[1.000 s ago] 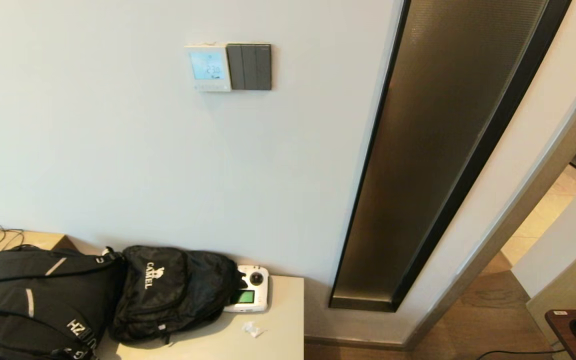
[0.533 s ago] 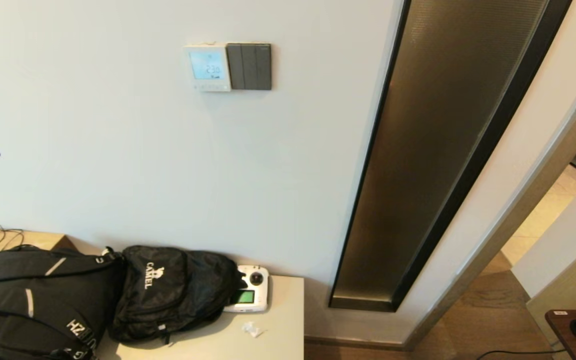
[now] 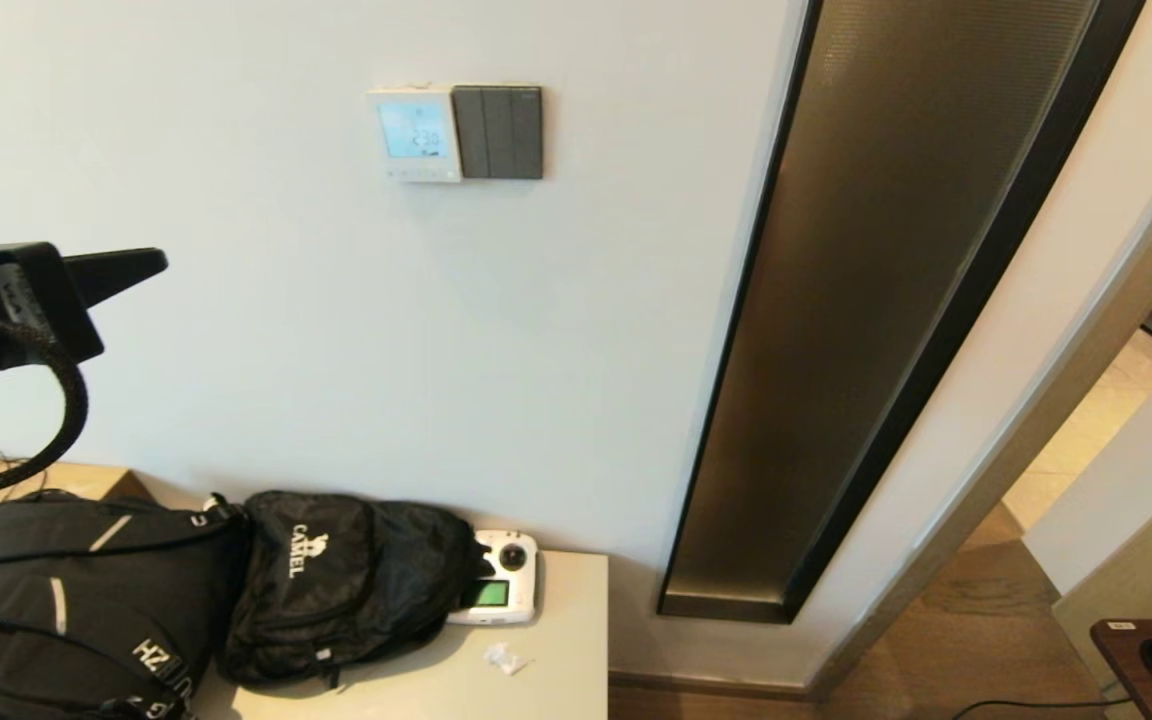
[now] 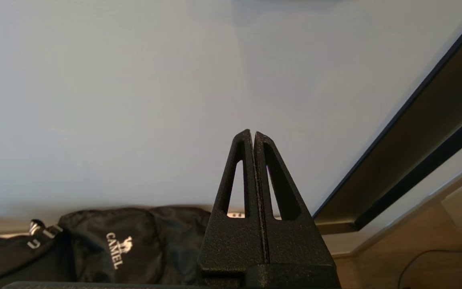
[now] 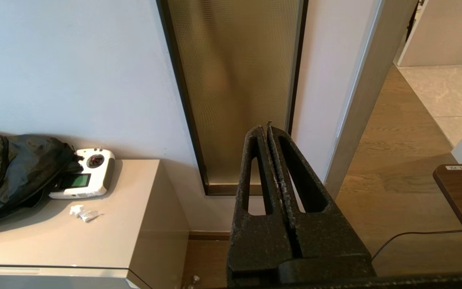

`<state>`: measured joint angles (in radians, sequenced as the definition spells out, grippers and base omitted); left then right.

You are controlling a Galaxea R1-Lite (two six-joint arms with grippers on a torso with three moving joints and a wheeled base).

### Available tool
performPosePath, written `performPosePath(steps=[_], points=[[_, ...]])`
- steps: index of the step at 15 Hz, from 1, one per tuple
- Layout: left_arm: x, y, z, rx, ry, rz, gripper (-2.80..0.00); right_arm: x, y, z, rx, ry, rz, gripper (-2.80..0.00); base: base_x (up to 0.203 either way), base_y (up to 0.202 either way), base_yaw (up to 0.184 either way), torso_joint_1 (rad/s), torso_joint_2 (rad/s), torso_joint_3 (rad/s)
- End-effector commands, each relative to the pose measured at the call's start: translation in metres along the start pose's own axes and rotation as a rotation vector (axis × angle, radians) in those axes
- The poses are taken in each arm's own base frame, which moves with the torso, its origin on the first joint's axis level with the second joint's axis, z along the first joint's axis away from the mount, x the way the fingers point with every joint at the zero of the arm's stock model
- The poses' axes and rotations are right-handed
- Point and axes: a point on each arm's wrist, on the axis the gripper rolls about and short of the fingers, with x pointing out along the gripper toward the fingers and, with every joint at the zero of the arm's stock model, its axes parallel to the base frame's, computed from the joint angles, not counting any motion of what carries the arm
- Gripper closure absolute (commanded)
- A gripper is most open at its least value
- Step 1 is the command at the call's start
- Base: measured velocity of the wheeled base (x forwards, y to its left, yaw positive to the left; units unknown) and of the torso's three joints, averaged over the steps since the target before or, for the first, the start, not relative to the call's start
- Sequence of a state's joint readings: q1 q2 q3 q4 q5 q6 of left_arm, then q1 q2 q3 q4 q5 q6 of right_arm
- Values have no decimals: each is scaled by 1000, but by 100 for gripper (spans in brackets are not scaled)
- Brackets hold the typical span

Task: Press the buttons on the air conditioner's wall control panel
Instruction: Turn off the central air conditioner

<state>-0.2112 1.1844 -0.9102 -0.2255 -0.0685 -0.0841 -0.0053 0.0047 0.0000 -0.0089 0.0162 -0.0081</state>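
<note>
White plastic panel: the air conditioner's wall control panel (image 3: 416, 134) on the wall, screen glowing pale blue, touching the dark grey switch plate (image 3: 499, 132)
Buttons (image 3: 420, 174): along its bottom edge
Left pincer (image 3: 154, 262): clenched, empty – at 8 o'clock from the panel, well apart
Right pincer (image 5: 268, 129): clenched, empty – low, facing the bronze glass strip (image 5: 235, 80)

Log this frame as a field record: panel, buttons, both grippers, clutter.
control panel: white thermostat on wall, screen lit pale blue
buttons: row along panel's bottom edge, untouched
switch plate: dark grey, touching panel's right side
left gripper: shut, raised at far left, below and left of panel, apart from it
right gripper: shut, low, out of head view
cabinet top: black backpacks, white remote
</note>
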Motion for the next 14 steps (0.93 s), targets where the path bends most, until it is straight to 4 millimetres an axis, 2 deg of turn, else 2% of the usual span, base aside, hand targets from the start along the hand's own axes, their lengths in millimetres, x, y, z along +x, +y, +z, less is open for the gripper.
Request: performPosePath(steps=[1,6,9,14], points=[[36,-6,-2,-1,50,-28,0,0,0,0,-1,1,1,0,0,0,0,0,0,0],[90,-34,21,6,15,-101,0,0,0,0,0,1,0,0,0,0,0,0,0,0],[116,-44,22,7,17,-131,0,0,0,0,-1,1,1,0,0,0,0,0,0,0],[165,-60,11,10,41,-163,0,0,0,0,-1,1,-2,0,0,0,0,0,0,0]])
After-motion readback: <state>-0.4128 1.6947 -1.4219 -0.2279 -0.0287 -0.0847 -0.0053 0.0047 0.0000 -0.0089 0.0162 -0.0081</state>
